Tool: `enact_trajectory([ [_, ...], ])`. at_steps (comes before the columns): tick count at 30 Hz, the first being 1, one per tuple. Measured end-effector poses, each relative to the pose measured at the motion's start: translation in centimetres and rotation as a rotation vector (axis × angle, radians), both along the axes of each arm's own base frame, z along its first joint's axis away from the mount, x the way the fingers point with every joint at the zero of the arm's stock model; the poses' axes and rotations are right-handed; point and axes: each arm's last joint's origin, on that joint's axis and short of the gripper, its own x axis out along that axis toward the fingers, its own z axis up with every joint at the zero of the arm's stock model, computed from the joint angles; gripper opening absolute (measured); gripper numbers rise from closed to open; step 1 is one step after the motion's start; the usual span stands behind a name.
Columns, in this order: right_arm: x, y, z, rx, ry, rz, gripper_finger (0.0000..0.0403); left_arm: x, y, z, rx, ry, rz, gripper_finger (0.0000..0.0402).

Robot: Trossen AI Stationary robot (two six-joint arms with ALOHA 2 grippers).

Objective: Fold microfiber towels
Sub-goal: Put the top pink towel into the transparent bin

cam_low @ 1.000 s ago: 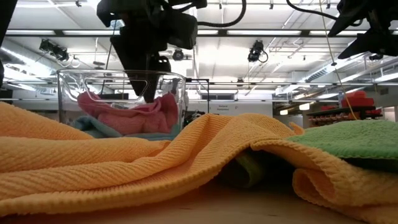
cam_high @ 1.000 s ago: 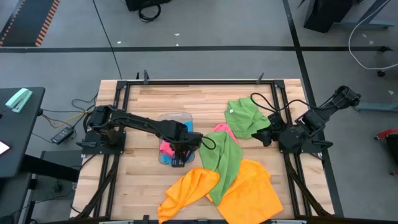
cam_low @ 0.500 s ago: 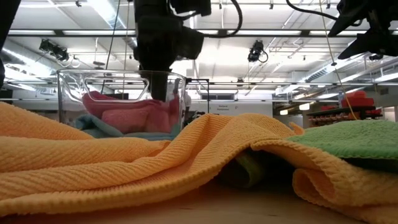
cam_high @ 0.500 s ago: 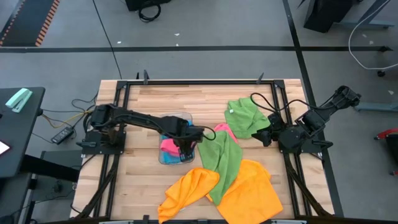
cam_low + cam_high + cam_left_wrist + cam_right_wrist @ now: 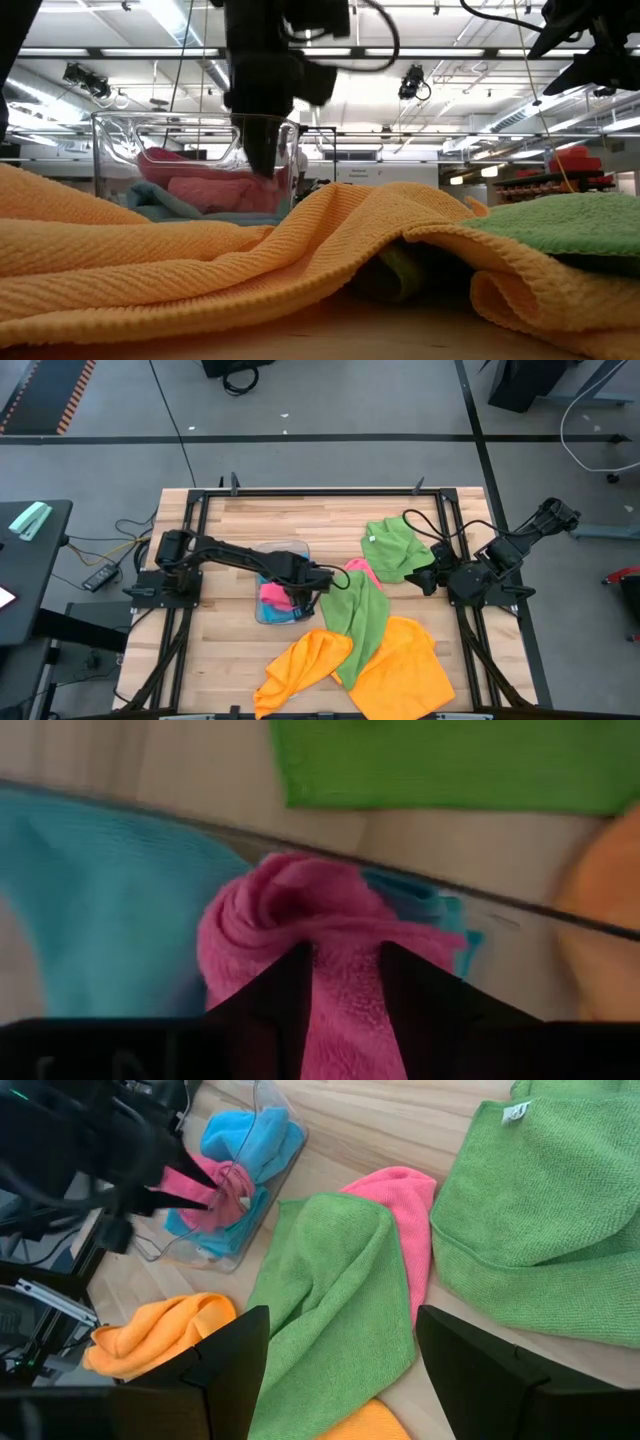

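Note:
A clear tray [image 5: 268,550] at the table's middle left holds a bunched pink towel [image 5: 272,596] on top of a blue towel [image 5: 100,890]. My left gripper [image 5: 303,598] reaches down into the tray and is part open over the pink towel [image 5: 215,1190]. To the right, a green towel [image 5: 400,545], a second green towel [image 5: 362,622], another pink towel [image 5: 362,570] and orange towels [image 5: 395,670] lie loose and overlapping on the table. My right gripper [image 5: 425,578] waits open at the right edge, holding nothing. My left gripper's two fingers stand apart at the pink towel [image 5: 345,1020], with nothing pinched yet. It comes from above, pointing steeply down into the tray. The towel lies crumpled on the blue towel inside the tray.
The tray's clear walls [image 5: 120,140] stand around the left gripper. The orange towels [image 5: 200,260] are heaped at the near edge, with a green one [image 5: 570,225] beside them. Black frame rails run along the table's sides.
My left gripper has moved toward the table's right edge above the tray, sunk a little into it and rolled at the wrist. The pink towel in the tray has changed shape: its raised right part now sits lower.

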Motion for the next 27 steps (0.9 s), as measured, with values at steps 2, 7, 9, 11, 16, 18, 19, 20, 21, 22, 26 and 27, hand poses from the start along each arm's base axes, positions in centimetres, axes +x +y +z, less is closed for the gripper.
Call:
enact_trajectory([
  [2,0.0,0.0,0.0,0.000,0.000,0.000,0.0262,-0.1,0.0,1.3,0.004,0.014,-0.035,0.0126],
  [7,0.0,0.0,0.0,-0.005,0.004,0.003,0.0262,-0.1,-1.2,3.8,0.017,0.034,-0.136,0.0136],
  [9,0.0,0.0,0.0,-0.008,0.005,0.005,0.0262,-0.3,-2.0,3.7,0.017,0.041,-0.160,0.0153],
  [11,0.0,0.0,0.0,-0.010,0.006,0.007,0.0262,-0.6,-2.6,3.2,0.016,0.064,-0.176,0.0178],
  [16,0.0,0.0,0.0,-0.011,0.006,0.008,0.0262,-1.5,-3.4,1.4,-0.048,0.127,-0.193,0.0254],
  [18,0.0,0.0,0.0,-0.014,0.006,0.010,0.0262,-1.8,-3.5,0.8,-0.045,0.144,-0.205,0.0279],
  [19,0.0,0.0,0.0,-0.014,0.007,0.010,0.0262,-1.9,-3.5,0.6,-0.040,0.151,-0.206,0.0289],
  [20,0.0,0.0,0.0,-0.014,0.007,0.010,0.0262,-2.0,-3.4,0.4,-0.027,0.157,-0.204,0.0297],
  [21,0.0,0.0,0.0,-0.014,0.007,0.011,0.0262,-2.1,-3.4,0.2,-0.009,0.160,-0.202,0.0303],
  [22,0.0,0.0,0.0,-0.015,0.007,0.011,0.0262,-2.1,-3.4,0.0,0.010,0.161,-0.198,0.0307],
  [26,0.0,0.0,0.0,-0.015,0.007,0.011,0.0262,-2.4,-3.6,-0.7,0.099,0.152,-0.185,0.0307],
  [27,0.0,0.0,0.0,-0.015,0.007,0.011,0.0262,-2.4,-3.7,-0.9,0.118,0.145,-0.188,0.0304],
])
